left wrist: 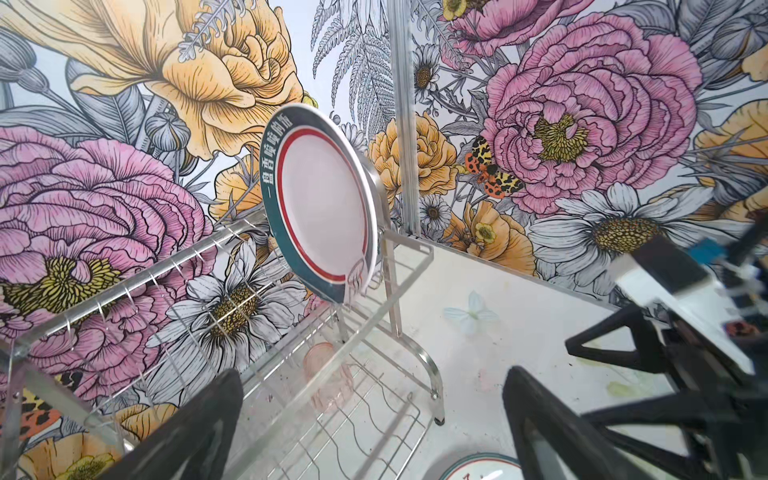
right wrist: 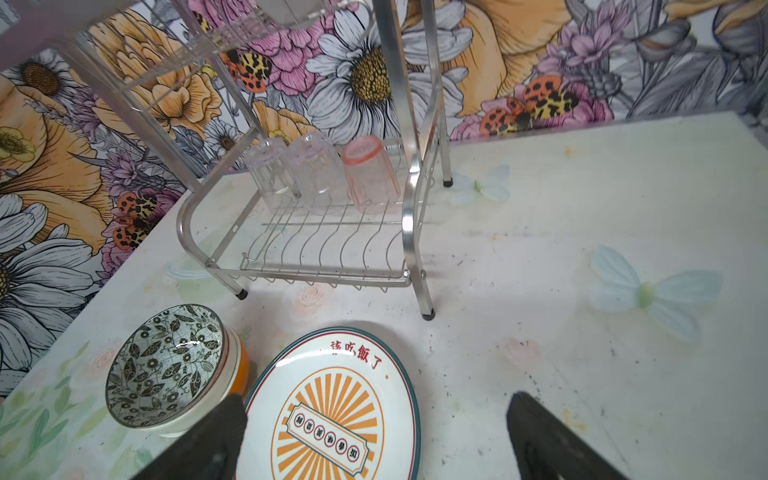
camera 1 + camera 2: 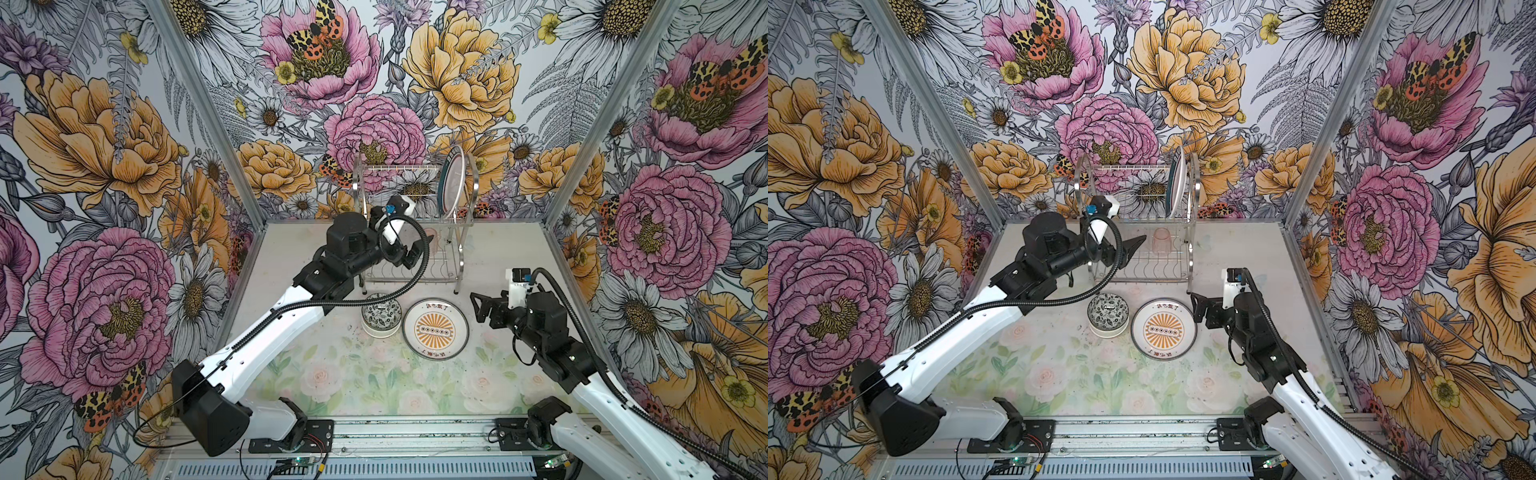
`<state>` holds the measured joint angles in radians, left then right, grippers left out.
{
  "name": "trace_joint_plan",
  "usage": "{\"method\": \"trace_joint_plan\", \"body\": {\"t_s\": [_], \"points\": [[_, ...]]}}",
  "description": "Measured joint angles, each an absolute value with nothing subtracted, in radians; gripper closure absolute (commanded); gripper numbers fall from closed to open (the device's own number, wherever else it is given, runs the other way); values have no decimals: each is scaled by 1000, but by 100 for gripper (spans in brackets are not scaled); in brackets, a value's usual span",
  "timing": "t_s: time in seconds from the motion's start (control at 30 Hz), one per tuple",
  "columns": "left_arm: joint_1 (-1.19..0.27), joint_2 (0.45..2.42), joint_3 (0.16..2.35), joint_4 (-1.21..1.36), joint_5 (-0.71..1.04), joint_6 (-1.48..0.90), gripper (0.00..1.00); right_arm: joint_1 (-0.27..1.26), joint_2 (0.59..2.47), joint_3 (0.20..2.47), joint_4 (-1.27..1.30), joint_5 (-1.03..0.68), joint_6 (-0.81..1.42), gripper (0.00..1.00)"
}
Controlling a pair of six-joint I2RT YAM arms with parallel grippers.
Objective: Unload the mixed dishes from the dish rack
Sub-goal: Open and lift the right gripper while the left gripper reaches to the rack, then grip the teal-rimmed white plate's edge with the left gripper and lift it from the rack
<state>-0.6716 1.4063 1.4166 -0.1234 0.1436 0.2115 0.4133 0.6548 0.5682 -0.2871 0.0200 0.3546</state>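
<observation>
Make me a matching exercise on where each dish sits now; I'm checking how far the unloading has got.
Dishes
1. teal-rimmed plate
2. pink cup
3. sunburst plate
4. leaf-pattern bowl

Places
A. lying flat on the table
B. standing on edge on the upper shelf of the rack
C. stacked on top of other bowls
D. on the lower shelf of the rack

Pairs: 1-B, 2-D, 3-A, 4-C

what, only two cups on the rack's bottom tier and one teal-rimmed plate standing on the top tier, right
Not two: the right wrist view shows three cups side by side on the rack's bottom tier. The teal-rimmed plate does stand on the top tier.
</observation>
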Motion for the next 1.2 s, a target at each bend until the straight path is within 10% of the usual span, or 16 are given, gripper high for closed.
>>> {"method": "trace_joint_plan", "body": {"t_s": [0.53, 1.2], "points": [[-712, 1860, 1797, -84, 59, 213, 19, 413, 436, 533, -163, 22, 173, 0], [-746, 1975, 1895, 17, -22, 170, 79, 413, 474, 533, -78, 23, 147, 0]]}}
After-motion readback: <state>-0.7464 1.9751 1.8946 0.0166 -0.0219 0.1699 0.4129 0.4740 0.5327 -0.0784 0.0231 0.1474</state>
